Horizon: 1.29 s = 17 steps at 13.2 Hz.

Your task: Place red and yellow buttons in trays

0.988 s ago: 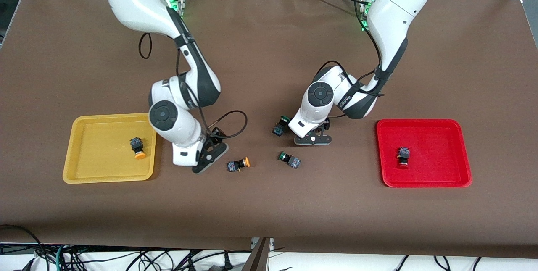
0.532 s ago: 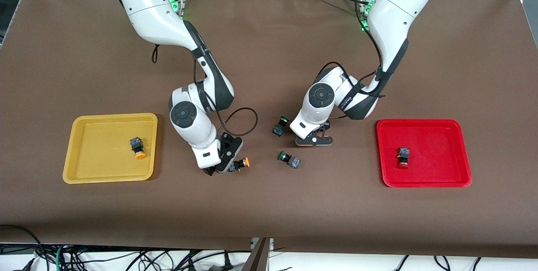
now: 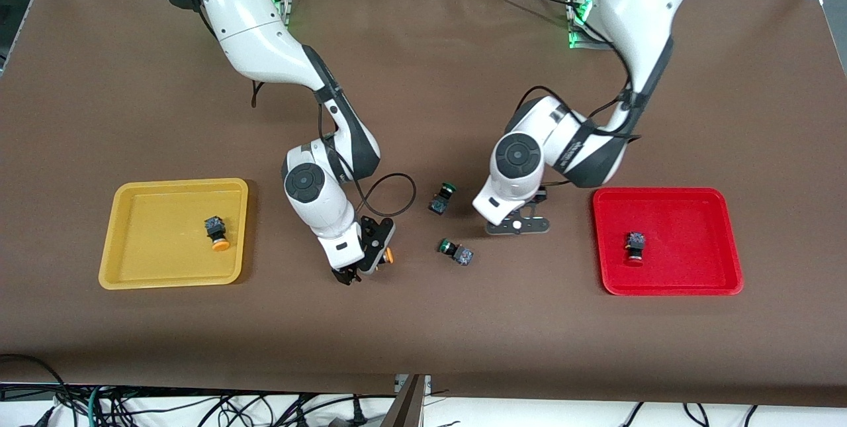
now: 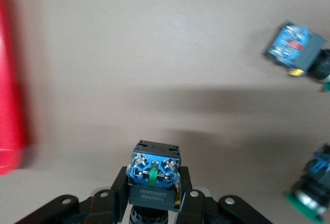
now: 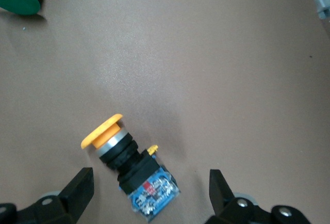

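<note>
A yellow button [image 3: 388, 255] lies on the table midway between the trays. My right gripper [image 3: 361, 267] is low over its dark body, open. In the right wrist view the button [image 5: 126, 164] lies between the spread fingers of the right gripper [image 5: 150, 185]. My left gripper [image 3: 519, 226] is over the table beside the red tray [image 3: 691, 215]. It [image 4: 153, 189] is shut on a button [image 4: 153, 170] with a dark body and blue back; its cap is hidden. A red button [image 3: 635, 246] lies in the red tray. A yellow button [image 3: 217, 232] lies in the yellow tray [image 3: 155, 241].
Two green-capped buttons lie between the grippers, one [image 3: 441, 196] farther from the front camera than the other [image 3: 456, 251]. Both show in the left wrist view [image 4: 298, 49] [image 4: 313, 185]. The red tray's edge [image 4: 10, 105] shows there too.
My right gripper has moved from beside the yellow tray to over the loose yellow button. My left gripper has moved away from the green button toward the red tray.
</note>
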Available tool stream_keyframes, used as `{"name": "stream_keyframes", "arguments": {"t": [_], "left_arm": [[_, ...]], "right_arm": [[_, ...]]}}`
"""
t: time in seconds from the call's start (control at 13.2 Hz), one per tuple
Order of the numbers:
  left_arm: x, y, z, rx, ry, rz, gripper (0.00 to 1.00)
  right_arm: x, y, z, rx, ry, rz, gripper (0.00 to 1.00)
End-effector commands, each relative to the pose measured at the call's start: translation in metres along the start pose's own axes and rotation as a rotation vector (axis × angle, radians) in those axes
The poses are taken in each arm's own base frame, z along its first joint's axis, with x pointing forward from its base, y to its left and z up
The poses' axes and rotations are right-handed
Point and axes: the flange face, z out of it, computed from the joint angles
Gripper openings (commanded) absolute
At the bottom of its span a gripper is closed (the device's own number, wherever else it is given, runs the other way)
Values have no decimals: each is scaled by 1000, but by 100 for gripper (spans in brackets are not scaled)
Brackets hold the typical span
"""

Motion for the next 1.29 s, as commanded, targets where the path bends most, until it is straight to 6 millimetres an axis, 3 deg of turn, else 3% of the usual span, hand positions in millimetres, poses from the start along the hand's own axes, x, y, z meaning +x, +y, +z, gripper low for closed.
{"name": "stream_keyframes", "arguments": {"t": [0.0,0.08,0.15,0.3,0.38,0.53,0.68,0.84,0.91,1.14,1.22], "left_arm": [[27,-88,-40,31,-17,117,19],[37,-124,-46,14,-22,151,19],[45,-158,-52,1,-18,182,20],[59,-220,-42,-15,-33,244,20],[64,-250,-34,-24,-44,266,20],[75,-302,0,-40,-72,299,20],[85,-349,39,-78,-35,343,21],[84,-370,78,-101,-2,413,23],[80,-387,101,-113,4,407,23],[70,-394,132,-129,13,429,25],[69,-398,147,-143,9,418,31]], "right_arm": [[7,-2,6,-15,28,-17,99],[7,-2,6,-14,27,-17,95],[6,-1,6,-12,27,-14,83],[2,4,6,-4,31,14,57],[0,6,6,6,42,40,52],[-8,11,8,28,57,97,33],[-10,15,1,59,43,116,5],[-23,36,-21,135,-14,148,0],[-42,56,-37,178,-58,176,0],[-119,137,-95,238,-127,216,0],[-145,156,-108,232,-151,207,0]]}}
